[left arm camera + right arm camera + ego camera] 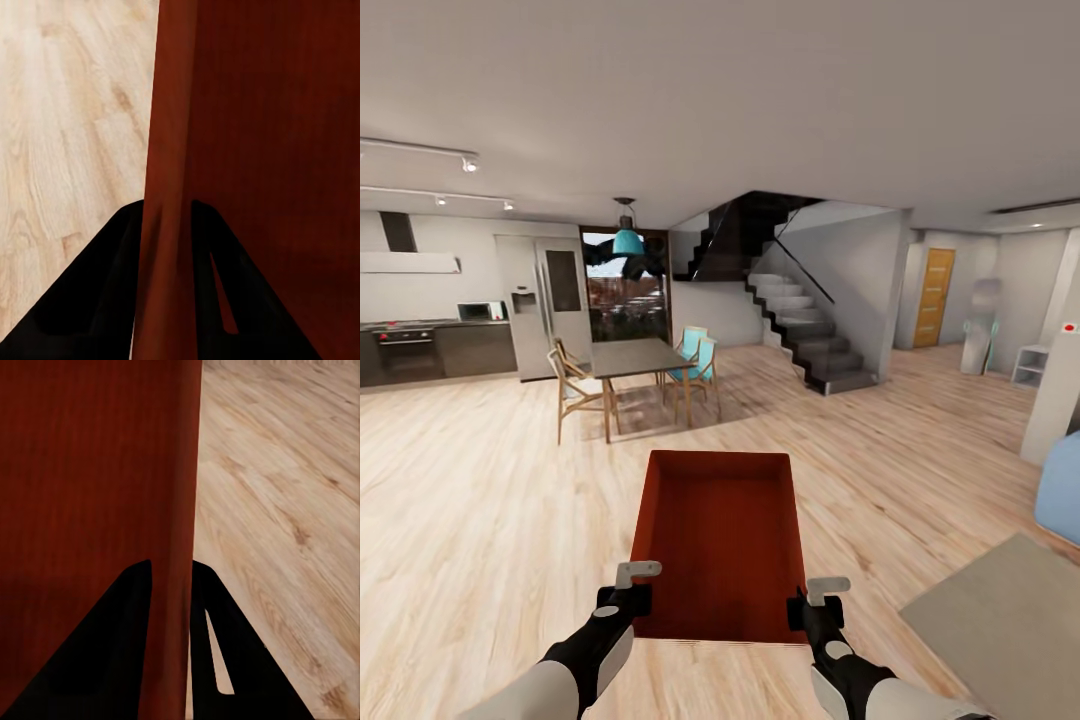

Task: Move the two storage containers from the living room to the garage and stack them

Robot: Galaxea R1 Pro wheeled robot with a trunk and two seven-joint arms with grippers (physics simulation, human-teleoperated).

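One shallow orange-red lidless bin (722, 540)

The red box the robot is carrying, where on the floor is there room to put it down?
Bare wood floor spreads between the red box and the dining table, and off toward the stairs. It is clear of the table's chairs, and the grey rug and a blue seat fill the right side.
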